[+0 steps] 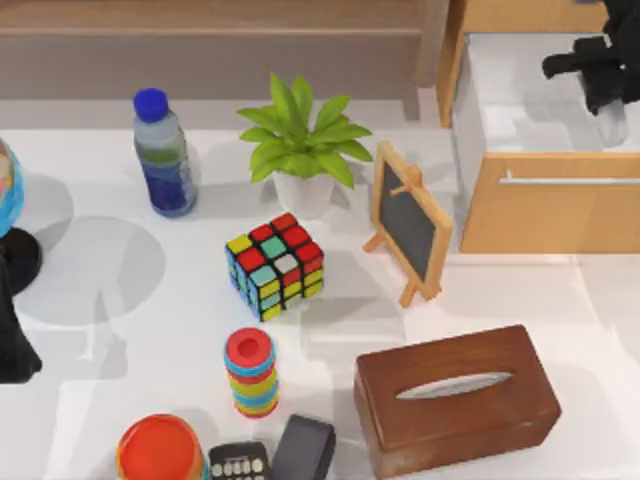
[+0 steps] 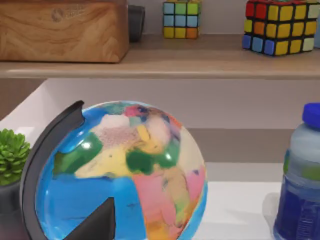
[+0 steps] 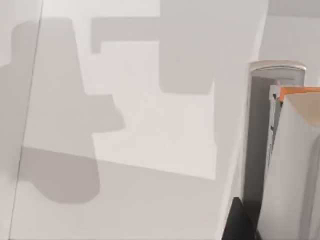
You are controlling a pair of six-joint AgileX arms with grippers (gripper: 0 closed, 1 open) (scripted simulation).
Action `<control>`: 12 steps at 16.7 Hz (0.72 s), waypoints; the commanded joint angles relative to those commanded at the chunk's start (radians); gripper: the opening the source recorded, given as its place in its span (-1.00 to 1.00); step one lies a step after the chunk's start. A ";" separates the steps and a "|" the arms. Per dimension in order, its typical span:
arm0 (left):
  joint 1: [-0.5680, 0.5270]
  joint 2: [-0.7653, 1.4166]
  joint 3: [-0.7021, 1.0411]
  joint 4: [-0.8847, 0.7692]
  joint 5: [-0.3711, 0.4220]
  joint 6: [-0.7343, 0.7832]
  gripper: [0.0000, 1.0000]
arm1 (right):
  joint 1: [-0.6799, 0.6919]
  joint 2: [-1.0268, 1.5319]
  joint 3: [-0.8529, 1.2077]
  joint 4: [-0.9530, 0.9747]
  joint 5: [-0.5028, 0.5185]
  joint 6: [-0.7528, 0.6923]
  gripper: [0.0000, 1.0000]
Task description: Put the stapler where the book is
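Books are in view. A dark grey rounded oblong [image 1: 303,448] lies at the table's front edge beside a calculator [image 1: 239,462]; I cannot tell whether it is the stapler. My right gripper [image 1: 590,65] hangs black over the white inside of the open drawer [image 1: 520,110] at the back right. The right wrist view shows white surfaces [image 3: 130,130] and upright books at the right. My left arm [image 1: 12,335] is parked at the table's left edge, close in front of a globe [image 2: 125,170].
On the table stand a water bottle [image 1: 163,155], potted plant [image 1: 303,150], colour cube [image 1: 275,265], small chalkboard easel [image 1: 408,225], wooden tissue box [image 1: 455,400], ring stack [image 1: 250,372] and orange cup [image 1: 160,450]. The drawer front [image 1: 550,200] juts over the table.
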 joint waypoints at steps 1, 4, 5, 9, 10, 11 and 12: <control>0.000 0.000 0.000 0.000 0.000 0.000 1.00 | -0.020 -0.043 -0.023 0.013 -0.003 -0.027 -1.00; 0.000 0.000 0.000 0.000 0.000 0.000 1.00 | -0.099 -0.170 -0.110 0.051 -0.010 -0.110 -1.00; 0.000 0.000 0.000 0.000 0.000 0.000 1.00 | -0.131 -0.211 -0.145 0.063 -0.011 -0.137 -1.00; 0.000 0.000 0.000 0.000 0.000 0.000 1.00 | -0.276 -0.354 -0.308 0.099 -0.014 -0.243 -1.00; 0.000 0.000 0.000 0.000 0.000 0.000 1.00 | -0.313 -0.384 -0.354 0.106 -0.015 -0.268 -1.00; 0.000 0.000 0.000 0.000 0.000 0.000 1.00 | -0.350 -0.410 -0.401 0.112 -0.016 -0.292 -1.00; 0.000 0.000 0.000 0.000 0.000 0.000 1.00 | -0.387 -0.432 -0.450 0.117 -0.016 -0.314 -1.00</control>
